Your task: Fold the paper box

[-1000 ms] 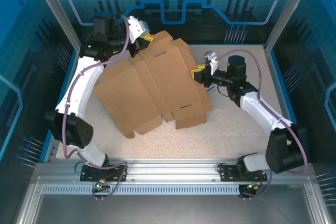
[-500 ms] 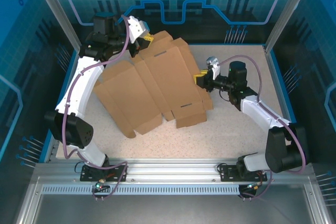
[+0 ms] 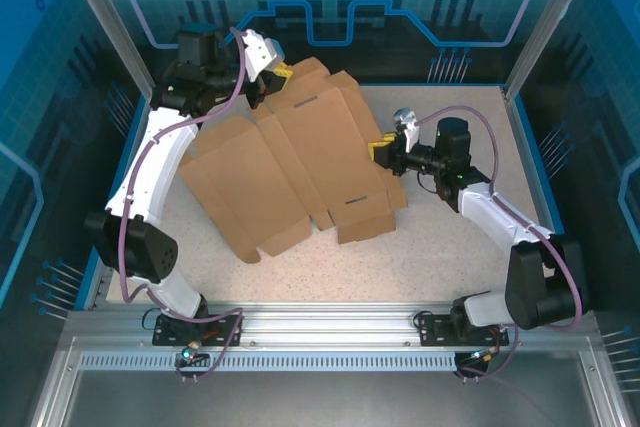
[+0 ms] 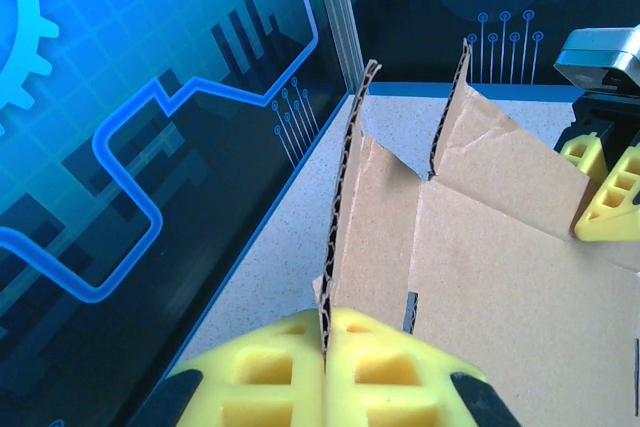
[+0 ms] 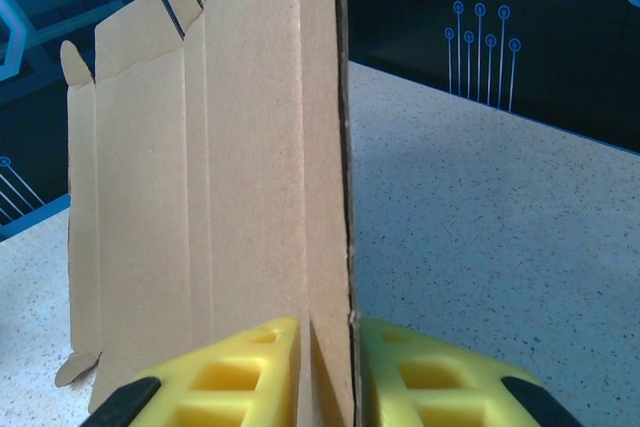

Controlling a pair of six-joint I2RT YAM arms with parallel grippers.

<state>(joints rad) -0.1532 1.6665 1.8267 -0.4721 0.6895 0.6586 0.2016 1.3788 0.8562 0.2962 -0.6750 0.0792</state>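
Observation:
The paper box (image 3: 290, 162) is a large brown corrugated sheet with flaps and creases, spread unfolded across the middle of the table. My left gripper (image 3: 279, 73) is shut on its far flap edge. In the left wrist view the yellow pads (image 4: 328, 332) pinch the thin cardboard edge of the paper box (image 4: 500, 277). My right gripper (image 3: 381, 149) is part open around the sheet's right edge. The right wrist view shows the cardboard edge of the paper box (image 5: 240, 147) loose between my right gripper's parted fingers.
The speckled tabletop (image 3: 450, 237) is ringed by blue panel walls (image 3: 330, 17) and aluminium posts (image 3: 545, 27). A metal rail (image 3: 330, 332) carrying both arm bases runs along the near edge. Bare table lies to the right and in front of the sheet.
My right gripper has shifted slightly toward the near side with the sheet's right edge in it. The left arm has stayed still.

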